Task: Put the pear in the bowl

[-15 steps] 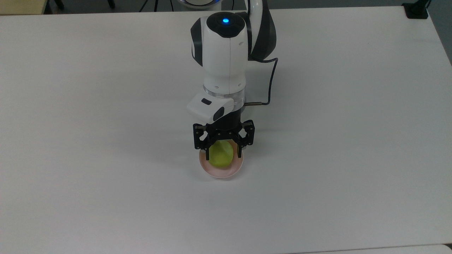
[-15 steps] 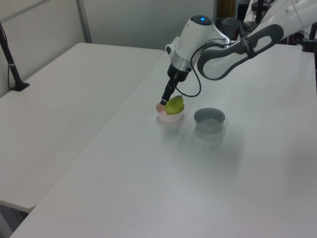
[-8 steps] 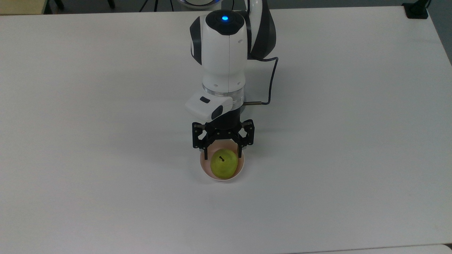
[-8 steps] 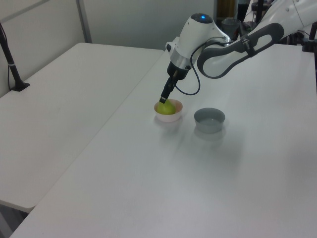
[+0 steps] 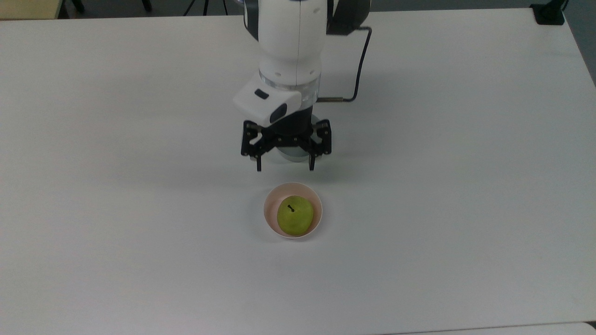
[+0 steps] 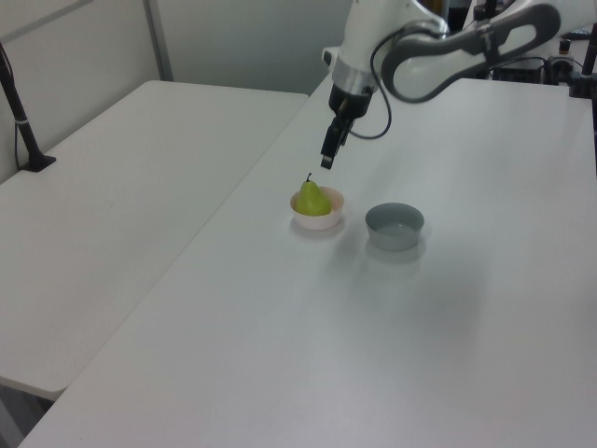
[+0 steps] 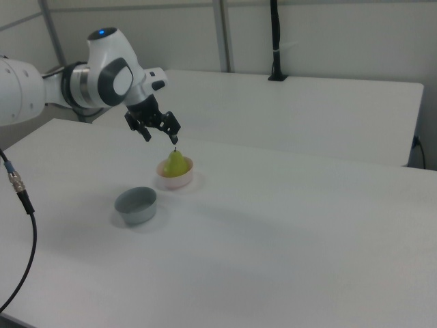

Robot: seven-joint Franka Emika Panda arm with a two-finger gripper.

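Pear (image 5: 294, 214) is seen resting upright, stem up, inside the pale pink bowl (image 5: 269, 211) on the white tabletop (image 5: 139, 232), below the spread, empty fingers (image 5: 259, 164) of the gripper (image 5: 285, 165), which hangs above it with clear air between. In the top view the bowl lies just past the fingertips toward the lower edge. The left view shows a grey bowl (image 6: 395, 226) standing beside the pink one, to the left view's right, and the right view shows it too.
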